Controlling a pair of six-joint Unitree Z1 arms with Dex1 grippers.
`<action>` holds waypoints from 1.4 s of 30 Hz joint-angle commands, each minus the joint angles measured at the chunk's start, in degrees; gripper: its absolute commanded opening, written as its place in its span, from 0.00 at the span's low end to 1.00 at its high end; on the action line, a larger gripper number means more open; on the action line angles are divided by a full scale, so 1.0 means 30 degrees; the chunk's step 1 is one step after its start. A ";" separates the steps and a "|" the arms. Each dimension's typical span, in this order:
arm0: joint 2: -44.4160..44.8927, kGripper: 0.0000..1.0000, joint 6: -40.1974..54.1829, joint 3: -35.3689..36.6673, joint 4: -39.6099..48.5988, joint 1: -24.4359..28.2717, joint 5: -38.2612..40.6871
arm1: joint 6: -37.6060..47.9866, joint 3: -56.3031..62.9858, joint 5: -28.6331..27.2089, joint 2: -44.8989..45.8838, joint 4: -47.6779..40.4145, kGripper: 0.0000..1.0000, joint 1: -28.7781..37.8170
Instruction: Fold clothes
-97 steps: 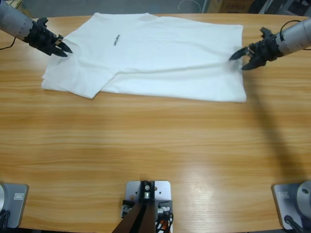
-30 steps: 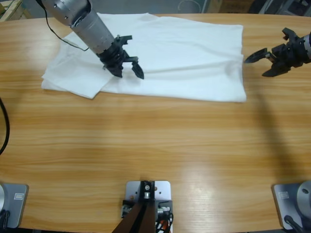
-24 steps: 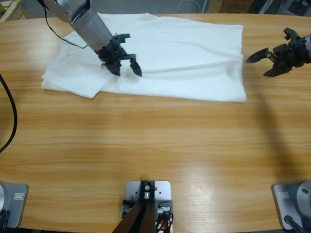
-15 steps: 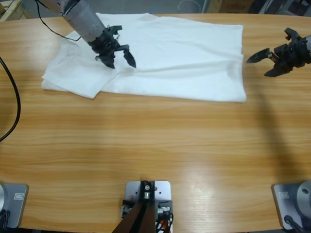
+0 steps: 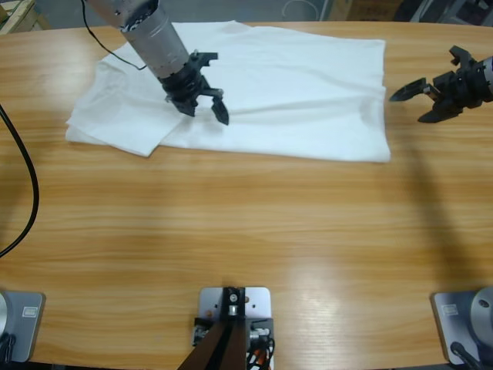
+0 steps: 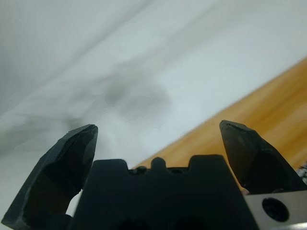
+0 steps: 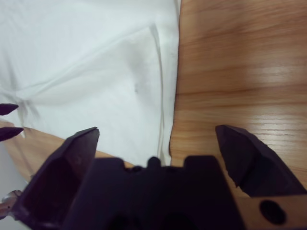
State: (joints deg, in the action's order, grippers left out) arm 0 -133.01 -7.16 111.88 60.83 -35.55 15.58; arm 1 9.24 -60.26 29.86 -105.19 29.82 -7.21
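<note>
You have the white short-sleeved cotton T-shirt (image 5: 254,89) lying long-axis across the long wooden table (image 5: 246,231), with the left gripper (image 5: 206,104) spread empty right over its near hem, while the right gripper (image 5: 427,91), also spread empty, hangs just beyond its side edge.

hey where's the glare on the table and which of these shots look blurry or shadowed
High view: pale glare patches on the wooden table near the bottom middle, and a long dark shadow runs down the wood below the right gripper. Left wrist view: the white T-shirt is soft and out of focus, with a grey shadow blotch on the cloth above the left gripper. Right wrist view: mild glare on the wood at right.
</note>
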 commanded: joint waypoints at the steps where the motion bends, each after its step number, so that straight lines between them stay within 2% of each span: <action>1: -0.0429 1.00 0.0150 -0.0026 0.1004 -0.0045 -0.4666 | -0.0298 0.0541 0.0358 -0.0765 0.0052 1.00 -0.0304; 6: -0.0341 1.00 0.0220 -0.0009 0.1256 -0.0045 -0.6887 | -0.0433 0.0518 0.0381 -0.0882 0.0052 1.00 -0.0503; 12: -0.0142 1.00 0.0220 -0.0055 0.1256 -0.0168 -0.7268 | -0.0532 0.0488 0.0534 -0.0970 0.0052 1.00 -0.0585; 23: -0.0810 1.00 -0.0073 -0.0079 0.1133 -0.0362 -0.9993 | -0.0708 0.0459 0.0680 -0.0970 0.0081 1.00 -0.0714; 34: -0.0487 1.00 -0.0202 -0.0184 0.1227 -0.2313 -0.9705 | -0.0884 0.0477 0.0850 -0.1087 0.0110 1.00 -0.0732; 42: -0.0986 1.00 -0.0190 -0.0348 0.1139 -0.1792 -0.9653 | -0.0943 0.0494 0.0856 -0.1035 0.0198 1.00 -0.0755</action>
State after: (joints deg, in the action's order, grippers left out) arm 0 -132.95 -7.14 111.89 63.94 -42.01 -13.99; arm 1 7.32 -60.04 31.42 -106.14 29.82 -8.44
